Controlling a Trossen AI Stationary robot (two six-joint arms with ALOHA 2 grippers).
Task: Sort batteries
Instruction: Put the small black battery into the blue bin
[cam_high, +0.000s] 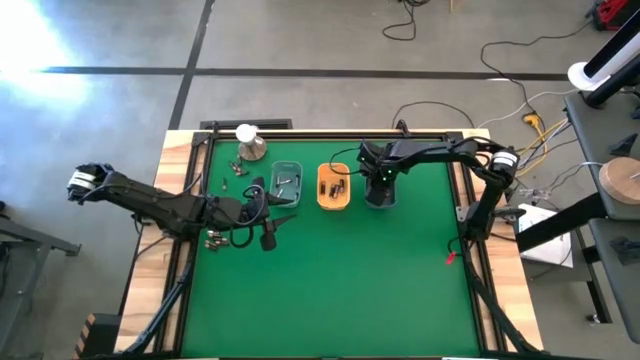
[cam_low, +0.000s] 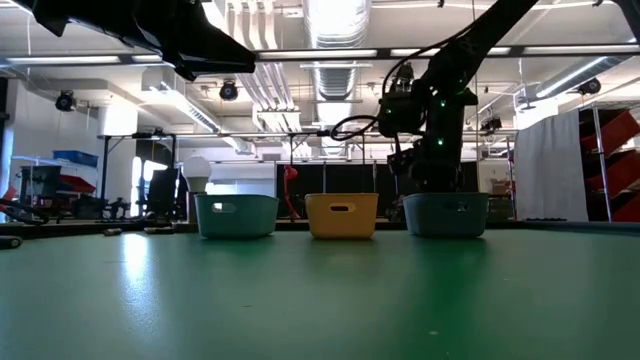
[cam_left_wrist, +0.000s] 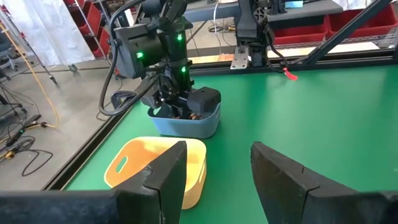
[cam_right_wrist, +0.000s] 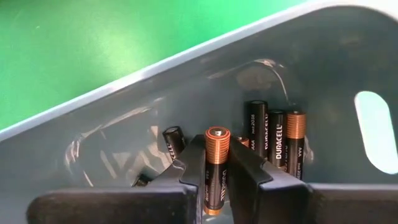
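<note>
Green table (cam_high: 330, 270), three small bins in a row.
Right gripper (cam_right_wrist: 217, 167) is down inside the blue-grey bin (cam_right_wrist: 186, 93), fingers clamped on a battery (cam_right_wrist: 216, 168), long axis running along the fingers, copper end pointing up toward the wrist. Other batteries (cam_right_wrist: 275, 140) lie in the bin. Left gripper (cam_left_wrist: 217, 177) hovers near the other blue-grey bin, fingers apart, empty.

Two dark, matte, jointed arms trailing black cables. Green lights on right wrist housing (cam_left_wrist: 152, 50). Blunt black wedge fingers (cam_left_wrist: 280, 177).

Grey concrete floor (cam_high: 300, 40) with loose cables (cam_high: 520, 95), ceiling ducts (cam_low: 335, 25) (bright strip lights), red shelving (cam_left_wrist: 298, 31)
</note>
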